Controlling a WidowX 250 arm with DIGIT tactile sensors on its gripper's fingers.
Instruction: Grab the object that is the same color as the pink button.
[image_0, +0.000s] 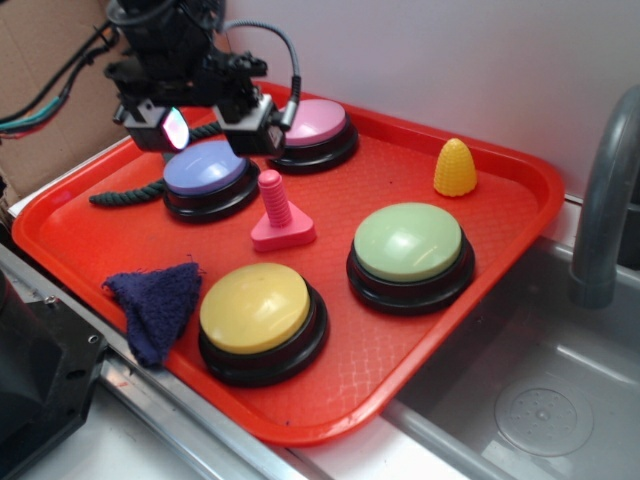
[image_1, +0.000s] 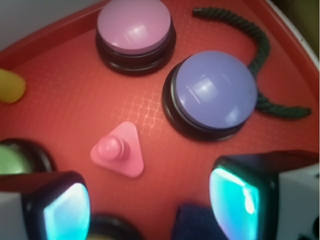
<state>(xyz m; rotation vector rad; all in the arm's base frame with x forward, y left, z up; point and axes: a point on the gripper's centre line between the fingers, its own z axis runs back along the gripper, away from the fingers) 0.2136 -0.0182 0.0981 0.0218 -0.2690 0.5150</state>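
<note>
Tool (image_0: 207, 128) open, empty, above blue-purple button (image_0: 208, 172). Pink bolt (image_0: 279, 214) upright mid-tray (image_0: 520, 190), near the pink button (image_0: 315, 123). Shift over bolt, descend straight, pinch the shaft, avoid both buttons.

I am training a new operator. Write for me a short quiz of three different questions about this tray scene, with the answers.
1. True or false: the gripper already holds the pink toy bolt.
2. Multiple choice: which button stands closest to the pink button? A) green button B) blue-purple button C) yellow button
3. Fill in: the dark blue cloth lies on the red tray beside the ____ button.

Key
1. False. The gripper is open and empty, above the blue-purple button; the bolt stands upright on the tray.
2. B
3. yellow
</note>
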